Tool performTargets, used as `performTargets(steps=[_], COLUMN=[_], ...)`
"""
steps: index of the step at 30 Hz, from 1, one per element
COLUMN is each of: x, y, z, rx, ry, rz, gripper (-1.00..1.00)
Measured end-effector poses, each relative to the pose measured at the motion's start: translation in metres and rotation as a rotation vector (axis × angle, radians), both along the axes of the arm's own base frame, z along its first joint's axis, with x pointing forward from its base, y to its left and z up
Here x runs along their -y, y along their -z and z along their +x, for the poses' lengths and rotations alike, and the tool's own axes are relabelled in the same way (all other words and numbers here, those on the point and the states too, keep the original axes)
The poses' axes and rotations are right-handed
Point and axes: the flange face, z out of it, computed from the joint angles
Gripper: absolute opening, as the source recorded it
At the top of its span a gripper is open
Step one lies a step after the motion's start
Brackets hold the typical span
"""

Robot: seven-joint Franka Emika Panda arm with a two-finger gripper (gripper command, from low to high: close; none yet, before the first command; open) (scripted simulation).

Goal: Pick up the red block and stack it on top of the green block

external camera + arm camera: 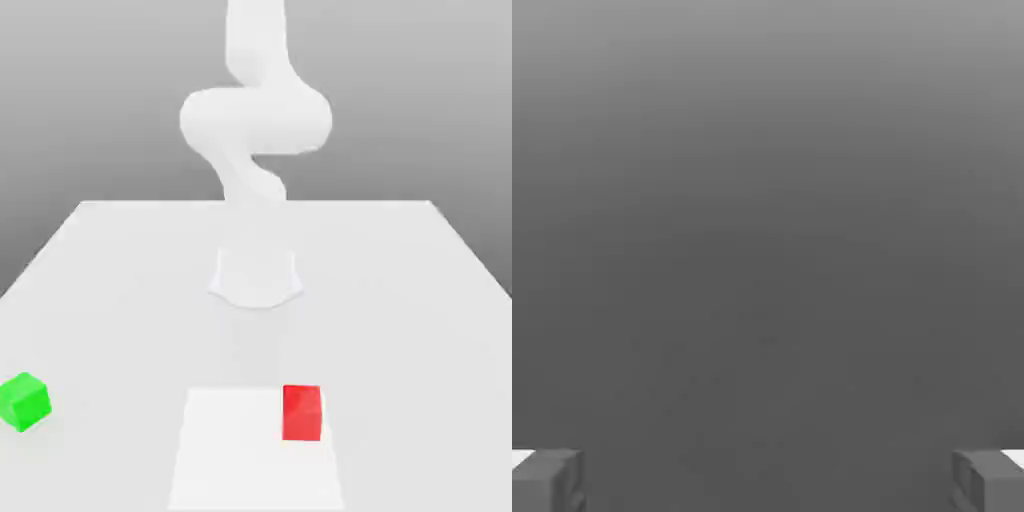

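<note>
White and matte, the bench carried two small cubes and no containers of any kind. The red block sat near the front edge, a little toward the exterior view's right of centre, on a brighter white rectangular patch of the surface. The green block lay far off toward the exterior view's left, close to the edge of the picture, turned at a slight angle to the bench's sides and well apart from the red one. Neither cube touched anything but the surface beneath it, and nothing stood between them.

Behind the cubes the white arm rose from a round base at the middle of the bench, folded into a bend high above it. Its pale body blended with the surface, and the wrist was out of sight, beyond the top of the exterior view.

In the hand view the tool showed two grey fingertips standing wide apart at opposite edges, with nothing between them; they faced a plain grey ground.

The surroundings were a bare grey backdrop, lighter near the top in the exterior view.
</note>
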Motion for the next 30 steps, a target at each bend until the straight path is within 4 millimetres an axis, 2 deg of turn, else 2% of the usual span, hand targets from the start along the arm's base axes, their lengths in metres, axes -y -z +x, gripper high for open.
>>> performTargets(steps=[3,7,11,14,18,23,30], x=[0.001,-0.007,-0.022,-0.035,-0.051,-0.066,-0.069], y=[0.049,0.116,0.185,0.236,0.301,0.372,0.447], z=[0.028,0.056,0.072,0.077,0.073,0.055,0.017], rx=[-0.069,-0.153,-0.232,-0.288,-0.358,-0.438,-0.533], ry=[-0.133,-0.304,-0.474,-0.602,-0.771,-0.981,-1.269], rz=[-0.027,-0.070,-0.124,-0.171,-0.243,-0.347,-0.521], gripper=[0.00,0.00,0.00,0.00,0.00,0.00,0.00])
